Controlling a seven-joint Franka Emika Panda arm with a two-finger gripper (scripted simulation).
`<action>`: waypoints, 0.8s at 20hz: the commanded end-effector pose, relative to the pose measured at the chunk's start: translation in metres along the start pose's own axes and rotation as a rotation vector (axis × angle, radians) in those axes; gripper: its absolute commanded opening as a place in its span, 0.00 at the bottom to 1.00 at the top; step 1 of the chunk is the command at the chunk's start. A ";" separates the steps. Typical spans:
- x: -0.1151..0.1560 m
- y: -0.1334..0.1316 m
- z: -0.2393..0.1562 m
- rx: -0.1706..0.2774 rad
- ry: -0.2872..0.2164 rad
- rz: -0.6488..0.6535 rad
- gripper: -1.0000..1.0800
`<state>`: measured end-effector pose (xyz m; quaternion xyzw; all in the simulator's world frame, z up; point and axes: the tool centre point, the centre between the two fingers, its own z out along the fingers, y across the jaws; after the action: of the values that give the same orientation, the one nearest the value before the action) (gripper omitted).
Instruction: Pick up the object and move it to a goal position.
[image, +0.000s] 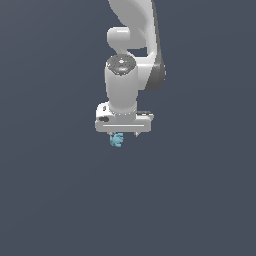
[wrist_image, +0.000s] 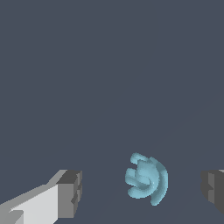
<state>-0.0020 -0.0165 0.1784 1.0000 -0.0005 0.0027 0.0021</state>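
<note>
Your gripper (wrist_image: 140, 192) hung over the object (wrist_image: 146, 179), its 2 fingers (wrist_image: 70, 194) spread wide and touching nothing — the cyan lump sat between them, nearer 1 pad, seemingly lined up for you to close.

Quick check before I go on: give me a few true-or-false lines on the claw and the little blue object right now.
1. The claw is open. True.
2. The light-blue object lies between the claw's fingers. True.
3. The fingers are pressed against the object. False: the wrist view shows gaps on both sides.
4. The object is red and box-shaped. False: it is light blue and lumpy.
5. In the exterior view the object shows just under the claw. True.
</note>
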 end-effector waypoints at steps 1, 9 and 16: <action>0.000 0.000 0.000 0.000 0.000 0.000 0.96; 0.004 0.001 -0.008 -0.002 0.020 0.013 0.96; 0.002 0.003 -0.004 -0.001 0.019 0.023 0.96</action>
<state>0.0011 -0.0182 0.1848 0.9999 -0.0093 0.0127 0.0028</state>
